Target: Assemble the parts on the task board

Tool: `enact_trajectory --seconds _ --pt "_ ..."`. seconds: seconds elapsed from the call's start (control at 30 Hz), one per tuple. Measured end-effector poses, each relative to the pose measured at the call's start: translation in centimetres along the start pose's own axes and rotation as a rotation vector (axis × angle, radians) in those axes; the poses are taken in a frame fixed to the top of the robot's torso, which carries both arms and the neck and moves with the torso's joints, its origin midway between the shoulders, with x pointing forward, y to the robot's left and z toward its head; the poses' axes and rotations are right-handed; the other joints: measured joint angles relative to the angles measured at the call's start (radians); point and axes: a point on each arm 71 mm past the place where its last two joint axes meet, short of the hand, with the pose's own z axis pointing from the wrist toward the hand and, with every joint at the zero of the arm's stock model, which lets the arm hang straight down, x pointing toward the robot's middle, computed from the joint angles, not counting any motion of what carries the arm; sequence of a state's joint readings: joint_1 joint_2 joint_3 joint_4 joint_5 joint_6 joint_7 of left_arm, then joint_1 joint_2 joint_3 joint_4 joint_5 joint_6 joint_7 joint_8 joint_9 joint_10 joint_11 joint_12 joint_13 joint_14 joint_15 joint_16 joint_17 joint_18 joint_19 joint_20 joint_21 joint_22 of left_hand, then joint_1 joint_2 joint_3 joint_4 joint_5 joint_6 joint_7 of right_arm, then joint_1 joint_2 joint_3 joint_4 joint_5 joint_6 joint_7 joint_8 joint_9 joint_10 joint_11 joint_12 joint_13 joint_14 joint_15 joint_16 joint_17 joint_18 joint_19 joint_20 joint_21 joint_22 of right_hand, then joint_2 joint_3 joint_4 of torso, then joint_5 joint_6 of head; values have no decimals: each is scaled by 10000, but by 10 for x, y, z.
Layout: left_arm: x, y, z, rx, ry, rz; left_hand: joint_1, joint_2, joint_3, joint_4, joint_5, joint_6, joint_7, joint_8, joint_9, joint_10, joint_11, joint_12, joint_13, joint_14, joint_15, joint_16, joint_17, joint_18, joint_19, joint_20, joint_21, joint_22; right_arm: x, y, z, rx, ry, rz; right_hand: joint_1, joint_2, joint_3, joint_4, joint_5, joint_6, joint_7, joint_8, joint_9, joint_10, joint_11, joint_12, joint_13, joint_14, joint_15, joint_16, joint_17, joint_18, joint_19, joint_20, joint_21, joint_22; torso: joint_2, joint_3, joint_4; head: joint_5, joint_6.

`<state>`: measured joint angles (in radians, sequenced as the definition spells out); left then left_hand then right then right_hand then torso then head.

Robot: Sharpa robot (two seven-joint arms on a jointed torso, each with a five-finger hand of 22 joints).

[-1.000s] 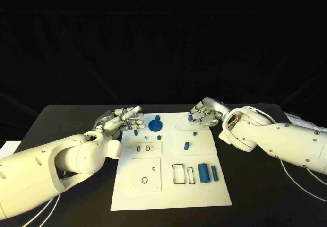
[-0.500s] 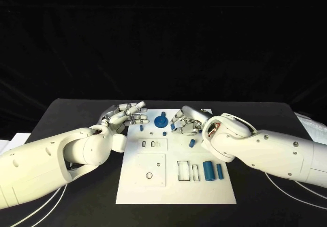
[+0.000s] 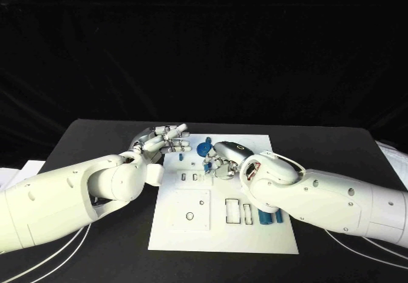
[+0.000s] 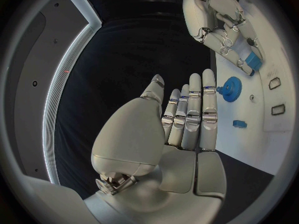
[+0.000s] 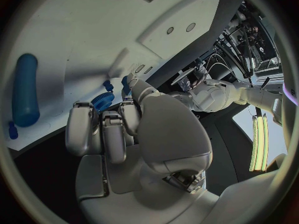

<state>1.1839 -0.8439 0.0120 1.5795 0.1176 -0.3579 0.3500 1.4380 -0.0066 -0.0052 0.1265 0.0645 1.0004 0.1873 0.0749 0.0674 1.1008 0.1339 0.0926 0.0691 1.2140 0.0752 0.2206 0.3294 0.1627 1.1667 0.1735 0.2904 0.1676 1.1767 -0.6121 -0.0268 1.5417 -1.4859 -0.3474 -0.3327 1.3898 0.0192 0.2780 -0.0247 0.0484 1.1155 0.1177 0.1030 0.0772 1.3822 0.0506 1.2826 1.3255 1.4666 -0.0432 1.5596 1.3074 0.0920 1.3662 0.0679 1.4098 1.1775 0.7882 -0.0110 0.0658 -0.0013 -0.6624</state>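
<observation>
The blue gear (image 3: 203,148) sits near the top of the white board (image 3: 223,236), upper middle of the head view, between the two hands. The right hand (image 3: 223,160) hangs just below and right of it, nearer, fingers curled inward over the board, holding a small blue part. The left hand (image 3: 164,140), to its left, is spread flat and empty.

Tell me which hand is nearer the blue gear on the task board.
The right. The right hand sits just beside the blue gear, fingers almost at it, over the task board. The left hand reaches in over the board's upper-left corner, a clear gap away.
</observation>
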Motion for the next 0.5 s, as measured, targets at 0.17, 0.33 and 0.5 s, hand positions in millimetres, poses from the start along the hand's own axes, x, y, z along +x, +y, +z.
enact_trajectory --seconds 0.17,0.33,0.5 --pt "0 0 0 0 1 0 0 0 0 0 0 0 0 0 0 0 0 0 0 0 0 0 -1 0 0 0 0 0 7 3 2 49 194 -155 -97 -24 2 2 -1 0 0 0 0 21 -49 -12 -31 1 -1 -37 0 0 0 0 0 -12 0 7 3 33 -2" --pt "0 0 0 1 0 1 0 0 0 0 0 0 0 0 0 0 0 0 0 0 0 0 -1 -1 0 0 0 -1 12 9 4 3 323 -264 -178 4 15 15 -7 0 0 0 0 21 -50 -12 -79 0 -1 -38 -1 1 -36 -35 0 -32 0 10 3 64 -2" --pt "0 0 0 0 10 -1 0 0 0 0 0 0 0 0 0 0 0 0 0 0 0 0 -1 -1 0 0 0 -1 14 12 5 -43 348 -323 -256 0 26 27 -9 0 0 0 0 16 -46 -11 -138 1 -1 -37 -1 0 -36 -35 0 -32 -5 12 1 97 -21"
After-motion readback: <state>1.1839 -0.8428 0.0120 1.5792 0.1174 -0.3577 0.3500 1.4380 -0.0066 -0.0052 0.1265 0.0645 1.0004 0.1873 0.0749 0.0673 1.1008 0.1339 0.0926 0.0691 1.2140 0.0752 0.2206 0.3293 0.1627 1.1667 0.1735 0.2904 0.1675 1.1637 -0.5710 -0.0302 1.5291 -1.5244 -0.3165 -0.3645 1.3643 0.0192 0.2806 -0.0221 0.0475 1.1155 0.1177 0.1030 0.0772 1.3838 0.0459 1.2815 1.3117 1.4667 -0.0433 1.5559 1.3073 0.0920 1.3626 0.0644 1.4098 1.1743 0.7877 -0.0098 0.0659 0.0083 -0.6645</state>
